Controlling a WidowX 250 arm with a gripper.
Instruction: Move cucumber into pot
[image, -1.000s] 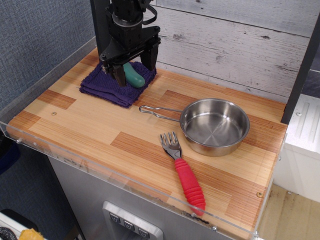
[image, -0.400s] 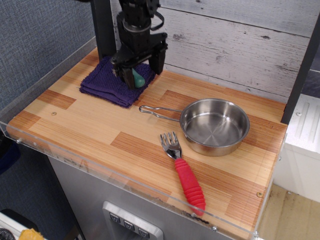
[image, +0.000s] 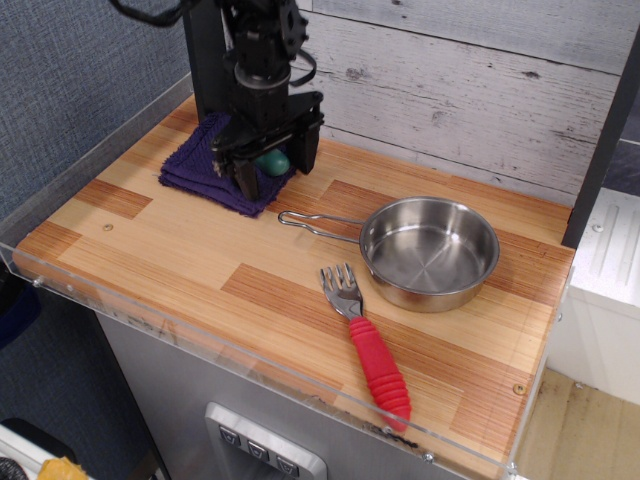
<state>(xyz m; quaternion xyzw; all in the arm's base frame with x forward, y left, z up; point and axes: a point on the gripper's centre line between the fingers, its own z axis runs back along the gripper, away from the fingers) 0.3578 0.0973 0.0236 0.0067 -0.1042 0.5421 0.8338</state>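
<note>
The tool (image: 272, 165) hangs over the purple cloth (image: 205, 170), its fingers open around the cucumber (image: 273, 162), which sits between them on the cloth; best grip it, lift it well clear, then carry it right and release low over the pot (image: 430, 250) on the tabletop (image: 180, 260).

Arm colour: matte black throughout, with a dark upright column behind it.
Wrist: stacked, roughly cylindrical black segments, with a paler band near the top.
Cables: black cable looping out at the right of the wrist and another arcing off at upper left.
End effector (image: 270, 165): black housing ending in two blocky black fingers (image: 244, 178).
</note>
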